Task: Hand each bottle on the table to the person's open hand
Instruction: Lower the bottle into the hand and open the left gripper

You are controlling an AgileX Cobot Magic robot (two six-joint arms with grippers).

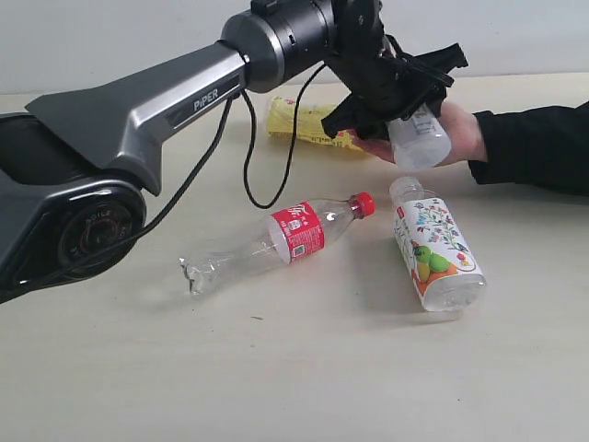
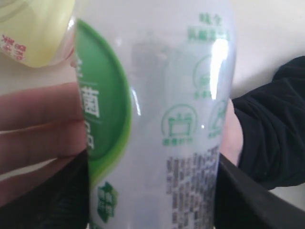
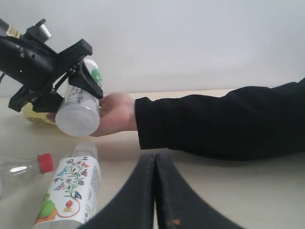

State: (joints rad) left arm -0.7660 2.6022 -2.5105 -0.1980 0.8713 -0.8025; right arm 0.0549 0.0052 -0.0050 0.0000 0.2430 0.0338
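My right gripper point(image 3: 155, 160) sat pressed shut, idle. Far right, I had the left gripper point(image 1: 398, 97) pinching the green bottle point(image 1: 420, 140) at the hand point(image 1: 463, 132) for handover; other bottles point(image 1: 433, 247) lay on the table point(image 1: 294, 378).

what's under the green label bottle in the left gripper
The person's open hand lies under the green-label bottle, which the left gripper clamps. The bottle covers the palm, so contact there cannot be seen.

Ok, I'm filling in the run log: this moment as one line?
left pincer: shut on green-label bottle at person's open hand | right pincer: shut, empty | on table: red-label bottle, floral bottle, yellow bottle
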